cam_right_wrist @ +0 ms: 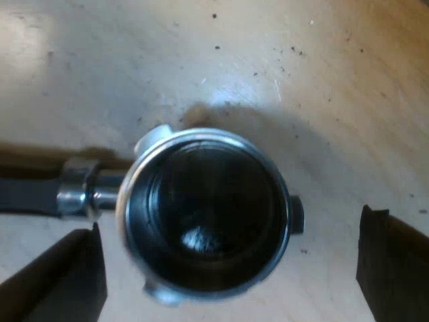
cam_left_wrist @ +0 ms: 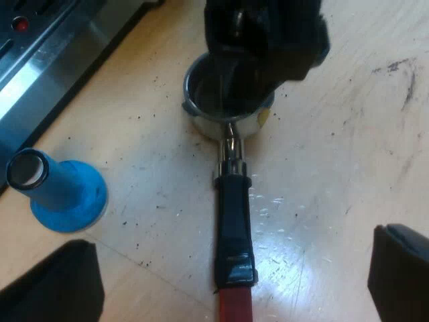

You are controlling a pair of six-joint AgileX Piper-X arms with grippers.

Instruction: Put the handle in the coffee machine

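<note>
The left hand (cam_left_wrist: 232, 238) hangs wide open, its black fingers (cam_left_wrist: 60, 282) on either side of the dark, red-tipped handle (cam_left_wrist: 234, 221) of the round steel holder (cam_left_wrist: 241, 127), which lies flat on the pale wooden surface (cam_left_wrist: 335, 147). The holder's long axis runs straight away from this hand to the basket (cam_right_wrist: 201, 201), over which the right hand (cam_right_wrist: 229, 221) hovers, equally wide. The left hand looks nearer the handle. A blue flared tamper (cam_left_wrist: 64, 191) stands near the steel espresso machine (cam_left_wrist: 53, 60).
</note>
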